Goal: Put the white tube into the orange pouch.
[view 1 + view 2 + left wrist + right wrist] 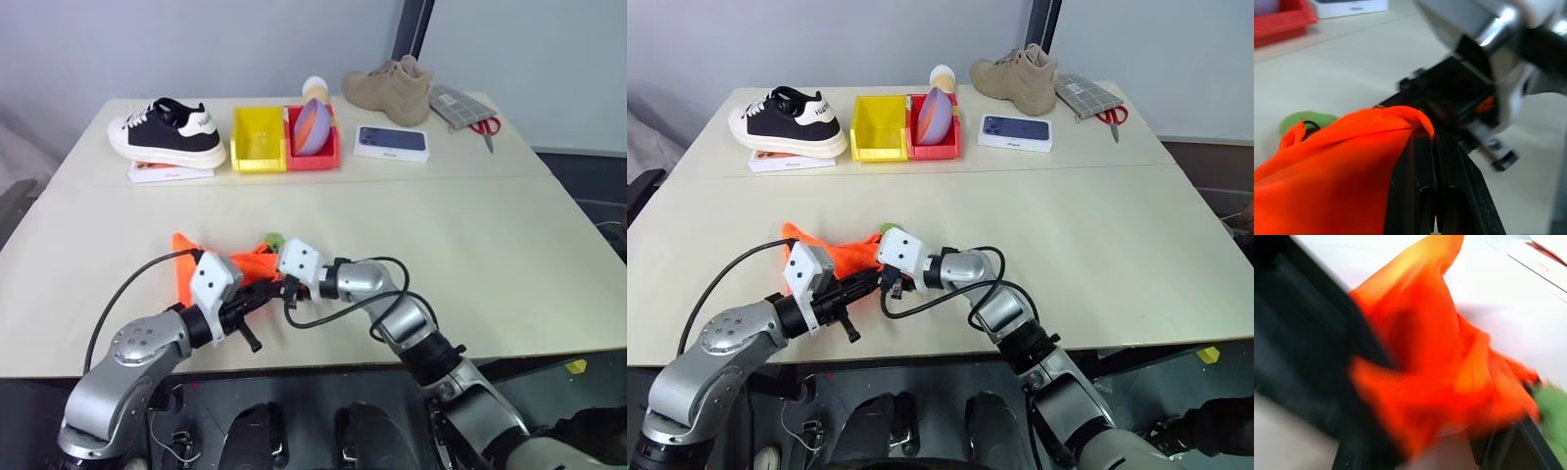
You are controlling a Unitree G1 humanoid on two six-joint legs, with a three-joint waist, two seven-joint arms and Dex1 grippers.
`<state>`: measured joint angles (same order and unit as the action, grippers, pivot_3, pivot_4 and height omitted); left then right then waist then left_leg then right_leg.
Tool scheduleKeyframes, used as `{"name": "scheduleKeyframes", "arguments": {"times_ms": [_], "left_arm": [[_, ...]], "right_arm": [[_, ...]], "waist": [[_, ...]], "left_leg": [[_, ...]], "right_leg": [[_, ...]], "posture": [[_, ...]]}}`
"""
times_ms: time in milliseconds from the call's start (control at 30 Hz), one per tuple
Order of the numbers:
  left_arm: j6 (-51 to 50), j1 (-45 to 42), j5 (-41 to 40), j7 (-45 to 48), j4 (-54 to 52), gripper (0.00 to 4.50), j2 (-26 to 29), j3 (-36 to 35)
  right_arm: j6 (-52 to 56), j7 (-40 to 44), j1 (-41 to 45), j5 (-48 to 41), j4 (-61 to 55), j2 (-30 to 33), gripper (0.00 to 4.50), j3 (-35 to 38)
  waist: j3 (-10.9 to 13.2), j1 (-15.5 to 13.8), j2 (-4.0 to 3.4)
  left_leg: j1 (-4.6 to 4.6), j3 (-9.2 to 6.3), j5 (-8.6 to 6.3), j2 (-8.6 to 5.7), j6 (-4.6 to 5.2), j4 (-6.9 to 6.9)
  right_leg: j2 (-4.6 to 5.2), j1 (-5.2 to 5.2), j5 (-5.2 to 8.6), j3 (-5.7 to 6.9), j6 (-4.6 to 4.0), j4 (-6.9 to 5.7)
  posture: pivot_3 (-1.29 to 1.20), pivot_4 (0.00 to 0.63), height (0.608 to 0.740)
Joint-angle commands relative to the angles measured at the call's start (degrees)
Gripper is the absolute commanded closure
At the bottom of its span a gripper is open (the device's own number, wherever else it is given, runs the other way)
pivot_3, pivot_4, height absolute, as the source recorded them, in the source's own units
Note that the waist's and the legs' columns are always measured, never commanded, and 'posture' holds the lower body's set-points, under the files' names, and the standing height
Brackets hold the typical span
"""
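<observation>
The orange pouch (250, 262) lies crumpled near the table's front edge, and its green ring (273, 239) rests just behind it. My left gripper (1425, 142) is shut on the pouch's upper hem, with orange fabric draped over its black fingers. My right gripper (286, 284) comes in from the right and meets the left one tip to tip at the pouch's edge. A small red-orange patch (1485, 105) shows inside the right gripper; I cannot tell if it is the white tube or fabric. The white tube is otherwise hidden. The right wrist view looks onto blurred pouch cloth (1440, 357).
Along the back of the table stand a black-and-white sneaker (167, 132) on a flat box, a yellow bin (257, 137), a red bin (328, 155) holding a purple-orange object, a phone box (392, 142), a tan boot (389, 88) and scissors (485, 127).
</observation>
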<state>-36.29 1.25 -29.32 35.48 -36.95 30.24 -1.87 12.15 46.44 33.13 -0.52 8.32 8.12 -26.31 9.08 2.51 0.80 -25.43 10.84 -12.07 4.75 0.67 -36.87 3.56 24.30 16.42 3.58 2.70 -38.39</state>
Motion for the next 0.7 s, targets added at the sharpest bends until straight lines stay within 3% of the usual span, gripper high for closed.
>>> {"name": "scheduleKeyframes", "arguments": {"times_ms": [33, 100, 300, 333, 700], "left_arm": [[-0.07, -0.40, -1.52, 0.34, -2.12, 4.50, 0.62, -0.22], [0.00, -0.32, -1.60, 0.19, -1.76, 4.50, 0.73, -0.73], [0.89, 1.16, -1.21, 0.60, -0.25, 4.50, 2.01, -2.76], [0.95, 1.50, -1.34, 0.68, -0.06, 4.50, 2.18, -3.12], [0.73, 8.65, -2.83, 4.88, 2.85, 4.50, 6.51, -8.92]], "right_arm": [[-1.23, -0.11, 2.03, 0.88, -0.21, -0.96, 3.30, -0.31], [-0.49, 0.44, 2.08, 0.84, 0.13, -0.81, 3.30, -0.31], [0.14, 1.54, 0.82, 0.20, -1.87, 0.88, 0.25, 1.45], [0.09, 1.68, 0.45, -0.01, -2.54, 1.41, 0.03, 1.90], [5.85, 7.35, -5.55, -6.96, -13.92, 11.59, 0.03, 7.81]], "waist": [[0.00, 0.02, 0.00], [0.00, 0.02, 0.00], [0.00, 0.06, 0.00], [0.00, 0.05, 0.00], [0.00, 0.13, -0.01]], "left_leg": [[0.00, 0.00, 0.00, 0.00, 0.00, 0.00], [0.00, 0.00, 0.00, 0.00, 0.00, 0.00], [0.00, 0.00, -0.01, 0.00, 0.00, 0.01], [0.00, 0.00, -0.01, 0.00, -0.01, 0.01], [0.02, -0.05, -0.18, 0.00, 0.24, 0.14]], "right_leg": [[0.00, 0.00, 0.02, 0.00, -0.04, 0.00], [0.00, 0.00, 0.04, 0.00, -0.07, 0.00], [0.01, 0.01, 0.08, -0.01, -0.14, 0.00], [0.01, 0.02, 0.08, -0.01, -0.15, 0.00], [0.08, 0.22, 0.11, -0.02, -0.26, 0.17]], "posture": [[0.00, 0.150, 0.740], [0.00, 0.150, 0.740], [0.00, 0.150, 0.740], [0.00, 0.150, 0.740], [0.00, 0.150, 0.740]]}}
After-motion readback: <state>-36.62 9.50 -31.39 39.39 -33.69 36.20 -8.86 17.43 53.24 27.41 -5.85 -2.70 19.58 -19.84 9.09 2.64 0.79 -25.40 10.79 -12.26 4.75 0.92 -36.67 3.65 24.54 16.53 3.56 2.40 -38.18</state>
